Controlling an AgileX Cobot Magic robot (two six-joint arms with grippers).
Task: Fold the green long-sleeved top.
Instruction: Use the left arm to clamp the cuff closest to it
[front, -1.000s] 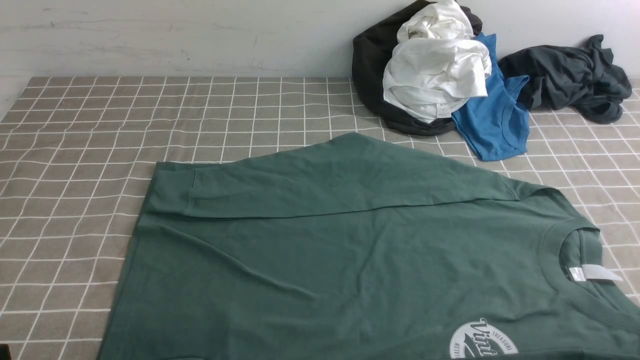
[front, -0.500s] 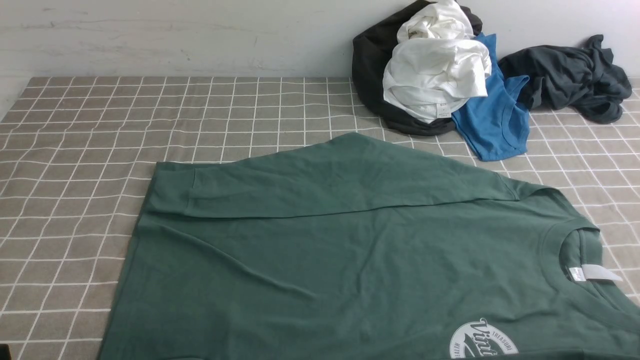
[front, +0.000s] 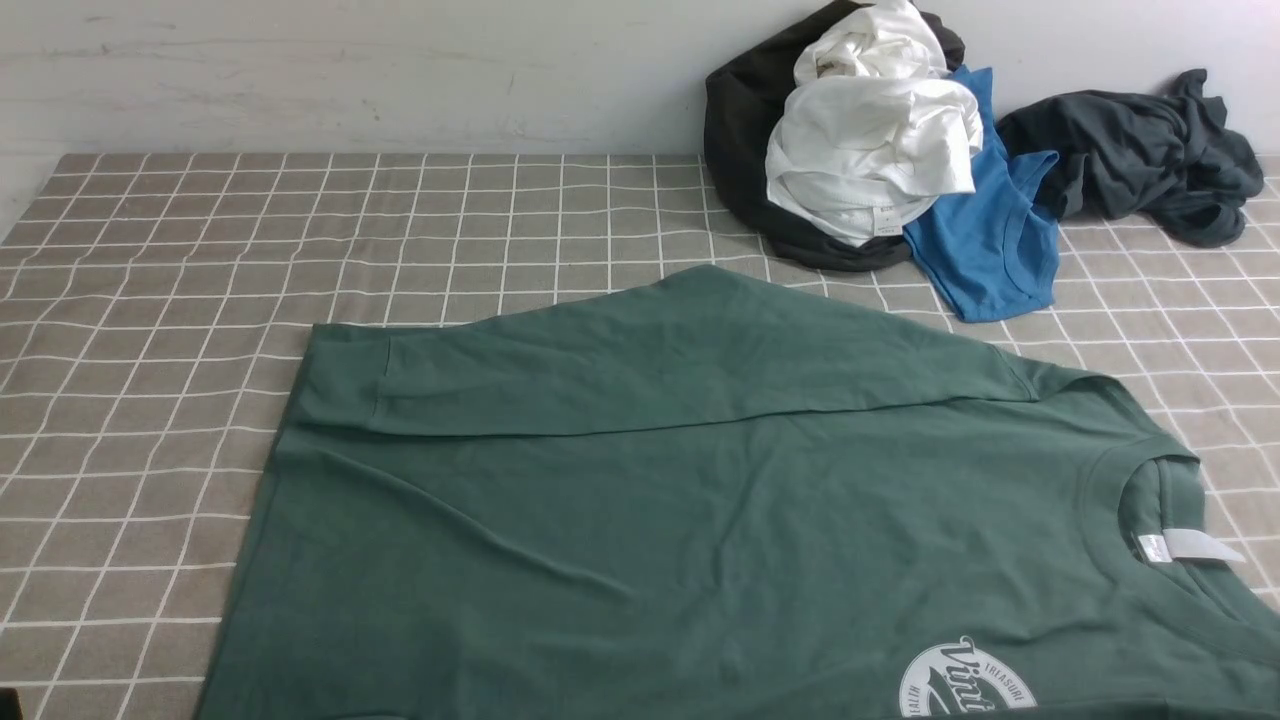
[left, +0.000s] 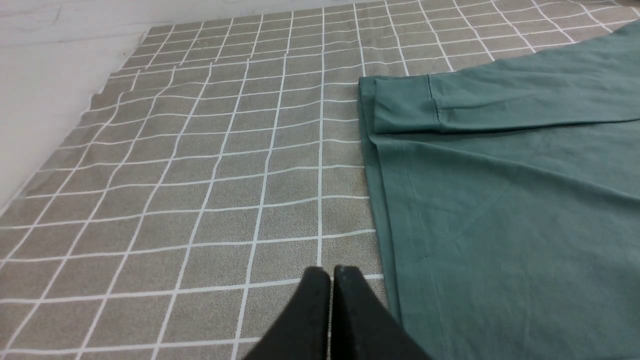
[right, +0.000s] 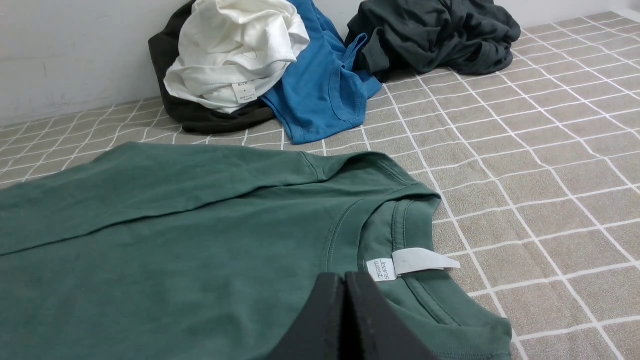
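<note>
Left gripper, jaws pressed together and empty, hangs over the checked cloth just beside the edge of the green top. Right gripper, likewise closed and empty, sits above its collar. The green top lies flat, one sleeve folded across.

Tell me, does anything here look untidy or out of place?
Only the back right: a white garment, a blue top, a black garment and a grey garment lie crumpled. The green top lies flat, one sleeve folded over it.
</note>
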